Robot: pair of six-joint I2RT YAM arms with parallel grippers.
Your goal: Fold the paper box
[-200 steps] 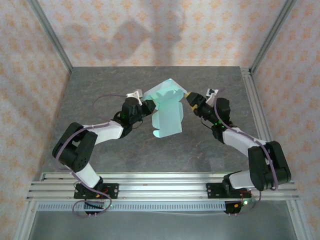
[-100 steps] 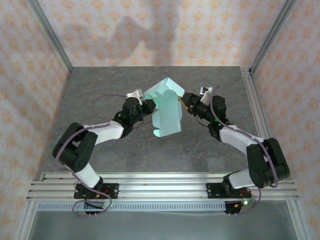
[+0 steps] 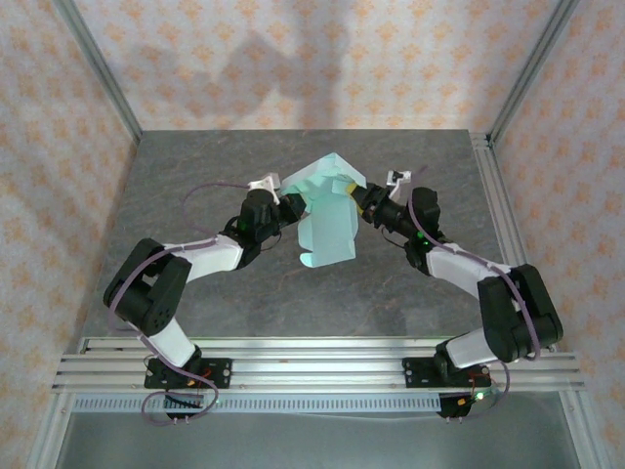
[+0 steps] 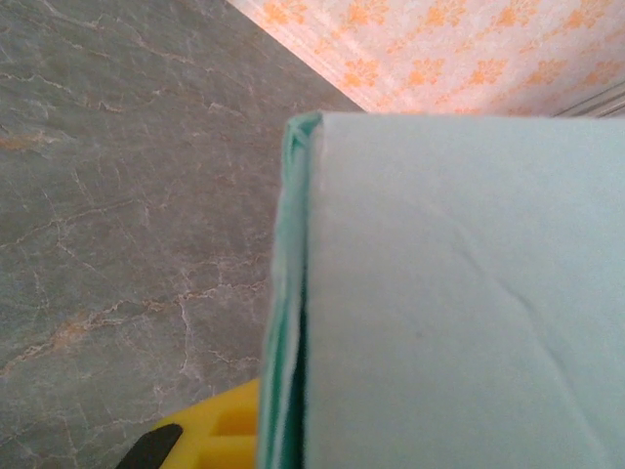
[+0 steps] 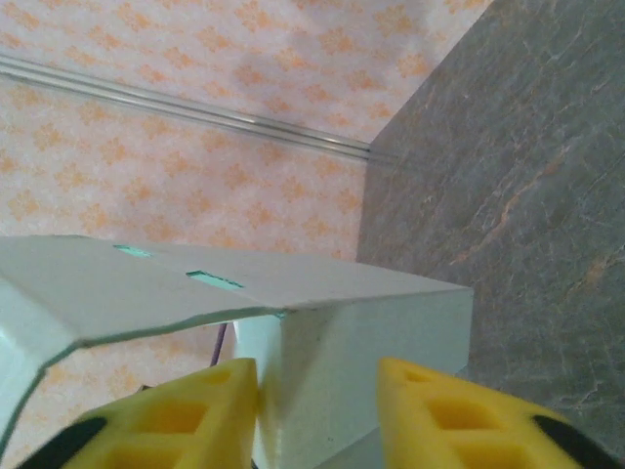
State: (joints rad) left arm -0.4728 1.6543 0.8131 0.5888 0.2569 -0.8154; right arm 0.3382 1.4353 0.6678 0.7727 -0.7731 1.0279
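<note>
The left gripper (image 3: 289, 205) pinches the paper box (image 3: 327, 210) by its left edge over the worktop (image 3: 195, 176), while the right gripper (image 3: 363, 207) has just moved onto its right side, jaws narrowing but grip uncertain, likely starting a fold.

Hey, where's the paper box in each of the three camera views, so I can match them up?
Top external: paper box at the centre of the table.
Left wrist: paper box across the right half, its edge facing left.
Right wrist: paper box at lower left and middle.
Shared landmark: the grey marbled table under it.

Matt paper box (image 3: 328, 227), marbled table (image 3: 195, 166)
</note>
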